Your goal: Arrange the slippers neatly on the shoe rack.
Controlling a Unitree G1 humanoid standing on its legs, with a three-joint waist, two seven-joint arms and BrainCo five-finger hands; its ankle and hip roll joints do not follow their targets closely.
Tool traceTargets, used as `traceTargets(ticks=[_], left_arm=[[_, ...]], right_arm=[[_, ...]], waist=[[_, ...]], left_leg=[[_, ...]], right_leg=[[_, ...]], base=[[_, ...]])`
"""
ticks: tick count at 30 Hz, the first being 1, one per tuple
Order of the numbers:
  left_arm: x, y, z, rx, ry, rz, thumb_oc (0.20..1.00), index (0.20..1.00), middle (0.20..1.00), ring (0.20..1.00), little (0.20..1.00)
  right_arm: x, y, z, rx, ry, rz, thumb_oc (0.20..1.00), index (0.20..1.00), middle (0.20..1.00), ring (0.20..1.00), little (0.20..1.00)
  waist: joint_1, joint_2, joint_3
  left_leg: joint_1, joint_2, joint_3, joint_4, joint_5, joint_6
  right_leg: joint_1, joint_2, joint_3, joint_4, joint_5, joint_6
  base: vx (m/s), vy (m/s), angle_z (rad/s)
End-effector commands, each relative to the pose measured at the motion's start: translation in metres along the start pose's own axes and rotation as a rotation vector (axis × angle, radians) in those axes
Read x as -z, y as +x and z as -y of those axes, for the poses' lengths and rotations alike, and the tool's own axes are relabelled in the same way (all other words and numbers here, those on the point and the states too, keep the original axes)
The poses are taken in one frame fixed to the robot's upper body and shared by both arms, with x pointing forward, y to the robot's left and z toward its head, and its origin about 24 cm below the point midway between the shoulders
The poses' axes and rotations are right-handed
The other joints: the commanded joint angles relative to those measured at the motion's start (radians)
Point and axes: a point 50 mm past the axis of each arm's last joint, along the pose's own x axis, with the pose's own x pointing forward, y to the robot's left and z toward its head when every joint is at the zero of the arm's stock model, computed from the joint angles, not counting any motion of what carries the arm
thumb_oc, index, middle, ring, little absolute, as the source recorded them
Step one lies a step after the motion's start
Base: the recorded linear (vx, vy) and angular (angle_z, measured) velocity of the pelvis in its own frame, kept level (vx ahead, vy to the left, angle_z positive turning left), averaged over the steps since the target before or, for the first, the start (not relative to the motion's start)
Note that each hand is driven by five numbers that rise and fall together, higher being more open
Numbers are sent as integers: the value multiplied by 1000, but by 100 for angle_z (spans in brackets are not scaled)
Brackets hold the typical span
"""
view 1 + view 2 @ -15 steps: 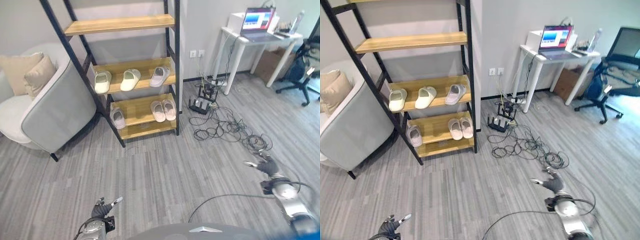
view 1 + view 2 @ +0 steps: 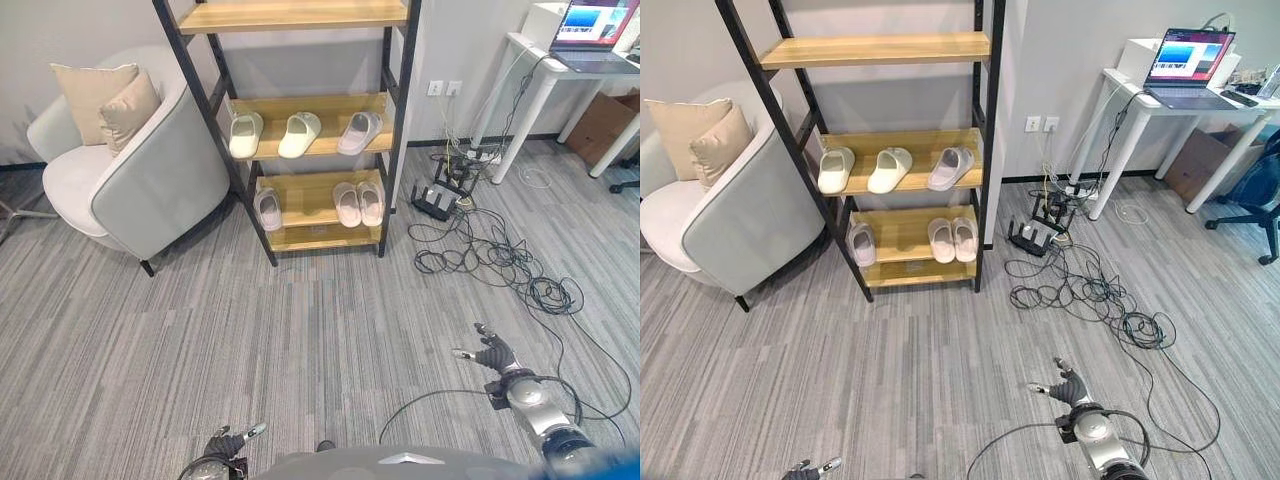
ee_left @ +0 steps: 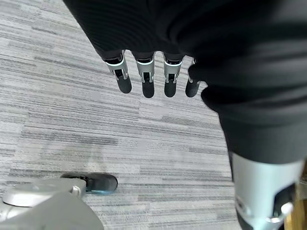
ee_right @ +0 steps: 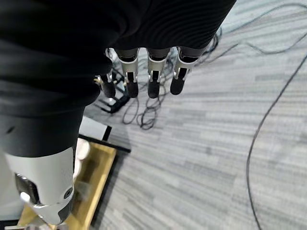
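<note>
1. Six slippers already on the shoe rack point(image 2: 395, 120), far from both hands: three pale ones on the middle shelf, toes outward, namely a greenish slipper point(image 2: 244, 134) at left, a cream slipper point(image 2: 299, 134) beside it, a lilac slipper point(image 2: 359, 131) at right, angled.
2. On the bottom shelf, a lone slipper point(image 2: 267, 209) at far left, tilted, well apart from a snug pair point(image 2: 358, 203) at right; probably set down quickly rather than lined up, so straightening judged still wanted.
3. Left hand point(image 3: 148, 79) low and near, over bare carpet, fingers straight and released, grasping nothing.
4. Right hand point(image 4: 144, 76) near right, over carpet beside loose cables point(image 2: 500, 265), fingers likewise relaxed and empty; both seemingly idle.
5. Armchair point(image 2: 130, 170) with cushions left of the rack; laptop point(image 2: 1188, 70) on a white desk point(image 2: 1170, 105) far right.
6. No writing readable anywhere: screen content too small to tell.
</note>
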Motion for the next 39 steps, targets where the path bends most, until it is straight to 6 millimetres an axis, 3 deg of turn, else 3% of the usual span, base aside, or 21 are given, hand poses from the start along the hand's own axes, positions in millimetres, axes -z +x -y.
traceTargets(ticks=[1, 5, 7, 10, 13, 15, 16, 20, 21, 22, 23, 28, 33, 34, 35, 37, 38, 39], left_arm=[[-12, 3, 3, 0, 20, 23, 1000, 1000, 1000, 1000, 1000], [-13, 3, 0, -14, 11, 24, 1000, 1000, 1000, 1000, 1000], [-14, 3, -2, -19, 10, 28, 1000, 1000, 1000, 1000, 1000], [-12, 3, -4, -31, 22, 29, 1000, 1000, 1000, 1000, 1000], [-10, 3, -1, -20, 50, 22, 1000, 1000, 1000, 1000, 1000], [-7, 2, 0, -11, 53, 9, 1000, 1000, 1000, 1000, 1000], [-6, 2, -2, -13, 67, 3, 1000, 1000, 1000, 1000, 1000], [-8, 3, -5, -17, 87, 2, 1000, 1000, 1000, 1000, 1000], [-13, 4, 5, 25, 110, 8, 1000, 1000, 1000, 1000, 1000], [-11, 3, 11, 28, 119, 5, 1000, 1000, 1000, 1000, 1000], [-17, 4, 18, 20, 136, 15, 1000, 1000, 1000, 1000, 1000], [-18, 3, 22, 27, 193, 28, 1000, 1000, 1000, 1000, 1000], [-10, 1, 22, 19, 249, 23, 1000, 1000, 1000, 1000, 1000], [-10, 2, 20, 11, 232, 18, 1000, 1000, 1000, 1000, 1000], [-20, 3, 16, 2, 216, 47, 1000, 1000, 1000, 1000, 1000], [-22, 4, 14, 6, 240, 66, 1000, 1000, 1000, 1000, 1000], [-30, 4, 17, 14, 256, 96, 1000, 1000, 1000, 1000, 1000], [-36, 5, 18, 15, 261, 118, 1000, 1000, 1000, 1000, 1000]], right_arm=[[-28, 8, 23, 110, 77, 109, 1000, 1000, 1000, 1000, 1000], [-45, 8, 42, 177, 106, 185, 1000, 1000, 1000, 1000, 1000], [-45, 8, 41, 175, 87, 187, 1000, 1000, 1000, 1000, 1000], [-48, 10, 25, 115, 62, 191, 1000, 1000, 1000, 1000, 1000], [-53, 13, 4, 44, 23, 189, 1000, 1000, 1000, 1000, 1000], [-64, 14, -5, 12, 41, 224, 1000, 1000, 1000, 1000, 1000], [-75, 15, -9, -2, 48, 261, 1000, 1000, 1000, 1000, 1000], [-80, 15, -13, -17, 42, 279, 1000, 1000, 1000, 1000, 1000], [-18, 0, -71, -279, 354, -24, 1000, 1000, 1000, 1000, 1000], [-9, -15, -103, -369, 365, -38, 1000, 1000, 1000, 1000, 1000], [-2, -20, -109, -386, 381, -60, 1000, 1000, 1000, 1000, 1000], [9, -20, -101, -351, 377, -104, 1000, 1000, 1000, 1000, 1000], [9, -12, -78, -251, 365, -93, 1000, 1000, 1000, 1000, 1000], [4, -7, -51, -164, 273, -45, 1000, 1000, 1000, 1000, 1000], [3, -5, -34, -146, 214, -38, 1000, 1000, 1000, 1000, 1000], [7, -2, -20, -99, 182, -51, 1000, 1000, 1000, 1000, 1000], [2, 1, -13, -77, 157, -27, 1000, 1000, 1000, 1000, 1000], [-6, 4, -8, -60, 152, -6, 1000, 1000, 1000, 1000, 1000]], waist=[[4, -7, -28], [-3, -3, -25], [-1, -3, -21], [14, -19, -2], [40, -53, 6], [44, -61, 17], [41, -60, 43], [37, -60, 62], [12, -41, 80], [-6, -34, 90], [-29, -39, 101], [-49, -41, 78], [-50, -16, 26], [-56, -16, 21], [-61, -19, 22], [-51, -22, 30], [-47, -33, 42], [-39, -46, 59]], left_leg=[[-10, 55, 25, 6, -57, -58], [-13, 53, 28, 6, -57, -59], [-10, 52, 31, 6, -61, -58], [-2, 43, 36, 17, -62, -42], [-81, 10, 19, 118, -105, -12], [-81, -6, 5, 122, -122, 18], [-68, -9, 6, 124, -132, 37], [-51, -10, 0, 119, -136, 48], [5, -10, -24, 85, -140, 52], [23, -17, -43, 74, -143, 49], [48, -30, -75, 66, -151, 39], [84, -41, -94, 64, -181, 26], [115, 8, -82, 64, -197, -1], [117, 18, -76, 66, -197, -7], [107, 32, -69, 92, -189, -22], [64, 42, -68, 173, -166, -49], [2, 56, -52, 294, -116, -88], [-57, 64, -47, 397, -73, -101]], right_leg=[[-15, -86, -6, 9, -2, 119], [-15, -89, -9, 9, 0, 123], [-13, -94, -15, 9, 3, 126], [0, -111, -9, 9, 11, 130], [-17, -151, -16, 9, 35, 140], [-71, -179, -12, 144, 19, 146], [-138, -208, -6, 289, 48, 150], [-194, -224, -2, 399, 73, 154], [-260, -190, 41, 410, 70, 135], [-277, -166, 47, 345, 61, 124], [-292, -135, 53, 250, 82, 131], [-256, -102, 65, 158, 99, 128], [-206, -57, 69, 145, 52, 94], [-203, -51, 71, 147, 44, 92], [-199, -38, 71, 149, 31, 83], [-182, -31, 62, 143, 15, 67], [-155, -29, 57, 129, 4, 50], [-134, -31, 53, 119, 0, 36]], base=[[0, 0, 0], [0, 0, 0], [2, 52, 1], [1, 112, -3], [-45, 261, -3], [-6, 321, 29], [-15, 267, 27], [50, 116, 12], [196, 132, 13], [342, 110, -2], [219, 6, 13], [196, -77, 61], [267, -211, 17], [159, -228, -18], [118, -227, -25], [61, -216, -13], [2, -196, -15], [-42, -259, 4]])
